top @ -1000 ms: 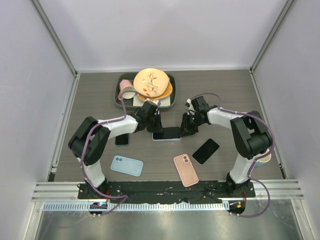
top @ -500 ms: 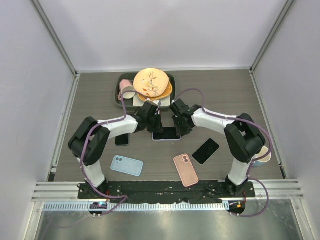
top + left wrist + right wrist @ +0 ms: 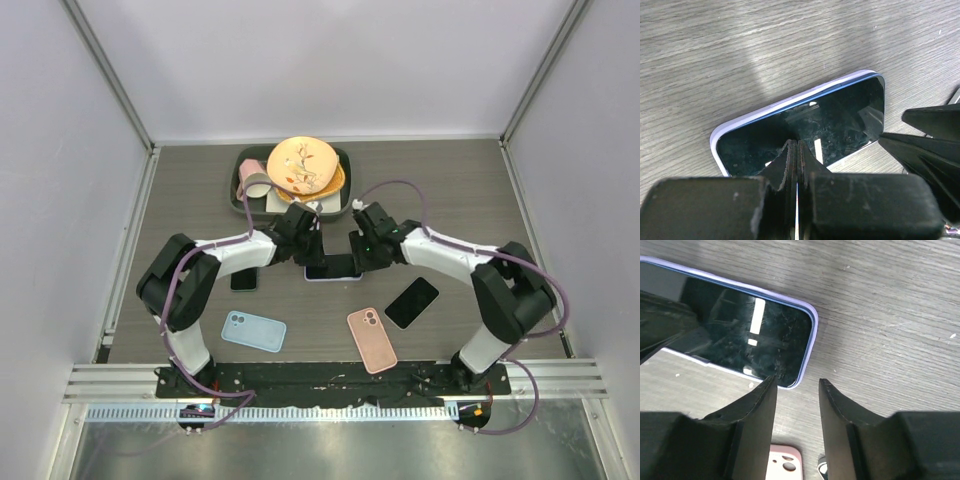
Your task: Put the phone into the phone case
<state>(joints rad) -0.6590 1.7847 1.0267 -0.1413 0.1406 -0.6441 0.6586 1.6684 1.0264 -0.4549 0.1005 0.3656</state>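
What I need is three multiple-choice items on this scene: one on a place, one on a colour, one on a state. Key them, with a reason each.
1. The pink case lies:
A. in the tray
B. toward the table's near edge, between the blue case and the bare black phone
C. on the plate

2. The fitted case around the central phone is:
A. lilac
B. green
C. red

3. The left gripper is:
A. wide open
B. shut, tips together over the screen
C. out of view

Key: 1 B, since the top view shows it between those two. 2 A, since both wrist views show a lilac rim. 3 B, since the left wrist view shows no gap between the fingers.
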